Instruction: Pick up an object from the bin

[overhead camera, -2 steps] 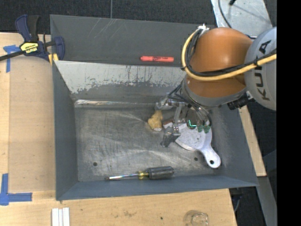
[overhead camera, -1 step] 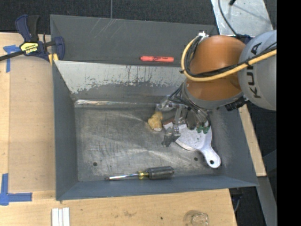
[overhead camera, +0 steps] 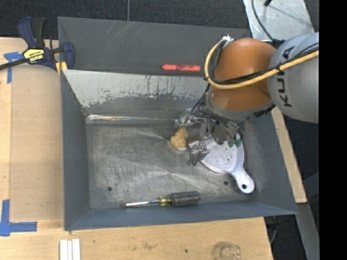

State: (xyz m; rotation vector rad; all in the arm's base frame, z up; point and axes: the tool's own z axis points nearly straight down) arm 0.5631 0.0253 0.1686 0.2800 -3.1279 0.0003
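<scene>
Four loose things in grey bin, well spread, no heap. Nearest the camera, along the front wall: screwdriver, black handle w/ yellow band, thin metal shaft pointing to view's left, lying flat on the floor, well apart from everything else. Further in, at right: white flat paddle, rounded blade w/ short handle ending in a holed tab that points toward the front-right corner; its upper part is hidden under the arm. Just left of it, mid-bin: gripper, down low near the floor, dark metal, wires round it. Tan lump, small, irregular, crumbly-looking, lies right at the gripper's left side in view, approx. centre of bin toward the back wall. Can't tell if the gripper is spread or closed, nor whether it has hold of the lump. Above gripper: orange cover w/ yellow cable looped round it. Farthest back, on the sloping rear wall: red stick, lying level.
</scene>
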